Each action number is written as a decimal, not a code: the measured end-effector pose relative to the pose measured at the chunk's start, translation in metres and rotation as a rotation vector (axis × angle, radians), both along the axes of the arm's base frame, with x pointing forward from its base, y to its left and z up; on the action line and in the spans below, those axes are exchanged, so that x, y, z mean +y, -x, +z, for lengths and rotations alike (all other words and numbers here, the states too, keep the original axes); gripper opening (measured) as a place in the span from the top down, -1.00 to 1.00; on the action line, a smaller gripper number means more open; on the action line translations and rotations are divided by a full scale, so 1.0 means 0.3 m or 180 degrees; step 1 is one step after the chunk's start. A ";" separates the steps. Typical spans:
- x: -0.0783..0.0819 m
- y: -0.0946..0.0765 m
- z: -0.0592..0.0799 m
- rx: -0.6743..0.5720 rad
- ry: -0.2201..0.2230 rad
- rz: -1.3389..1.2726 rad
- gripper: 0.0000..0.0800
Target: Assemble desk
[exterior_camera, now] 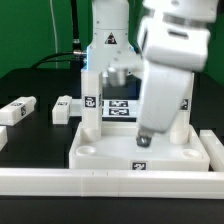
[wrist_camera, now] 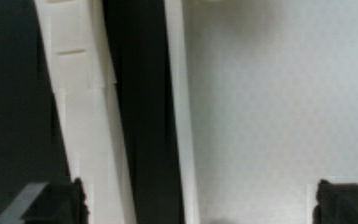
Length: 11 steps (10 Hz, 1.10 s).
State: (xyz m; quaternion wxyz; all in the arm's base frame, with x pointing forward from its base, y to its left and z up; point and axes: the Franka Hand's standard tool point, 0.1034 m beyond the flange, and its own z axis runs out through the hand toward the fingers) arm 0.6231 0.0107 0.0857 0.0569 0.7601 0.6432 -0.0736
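Note:
The desk's white slab (exterior_camera: 120, 148) lies flat near the front rail, round sockets showing at its corners. One square leg (exterior_camera: 91, 103) stands upright in the slab's far socket on the exterior view's left. Two loose legs (exterior_camera: 18, 111) (exterior_camera: 63, 110) lie on the black table further left. My gripper (exterior_camera: 143, 139) points down over the slab's front middle. In the wrist view my gripper (wrist_camera: 197, 202) is open, its dark fingertips (wrist_camera: 55, 203) far apart, nothing between them. Below them lie the slab's broad white face (wrist_camera: 274, 100), a dark gap and a narrow white strip (wrist_camera: 78, 100).
A long white border rail (exterior_camera: 100, 182) runs along the front, and another (exterior_camera: 214, 150) stands at the exterior view's right. The marker board (exterior_camera: 119, 106) lies behind the slab, by the robot's base (exterior_camera: 105, 50).

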 end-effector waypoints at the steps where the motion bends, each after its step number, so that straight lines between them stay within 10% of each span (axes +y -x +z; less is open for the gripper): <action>1: -0.018 0.013 0.029 -0.0019 0.0024 -0.0047 -0.62; 11: -0.148 0.088 0.017 -0.0115 0.0184 -0.1541 -0.62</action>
